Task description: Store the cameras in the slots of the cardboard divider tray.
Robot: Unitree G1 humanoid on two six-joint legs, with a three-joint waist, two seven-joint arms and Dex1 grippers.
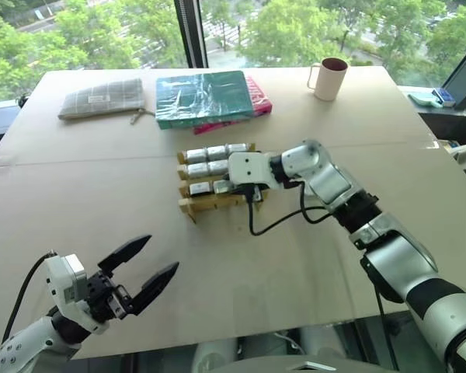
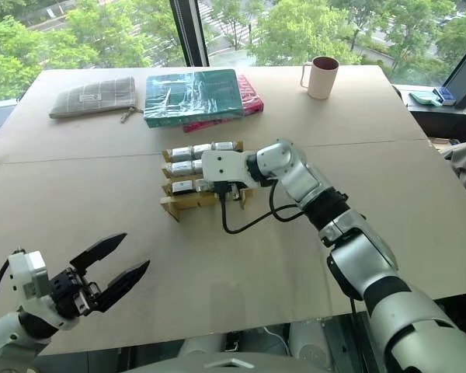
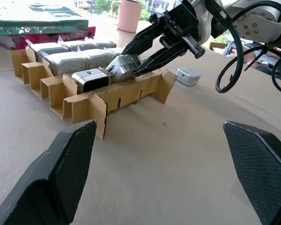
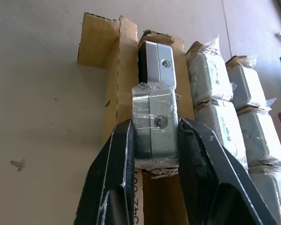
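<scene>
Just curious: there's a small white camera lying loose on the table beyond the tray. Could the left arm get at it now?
Probably not easily: the loose white camera lies beyond the cardboard tray, where the right gripper is working.

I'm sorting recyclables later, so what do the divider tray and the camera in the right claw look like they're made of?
The divider tray looks like tan corrugated cardboard: matte, with raw cut edges. The camera in the right claw seems to be silver-grey metal or metallic plastic, sealed in clear, crinkled glossy film.
</scene>
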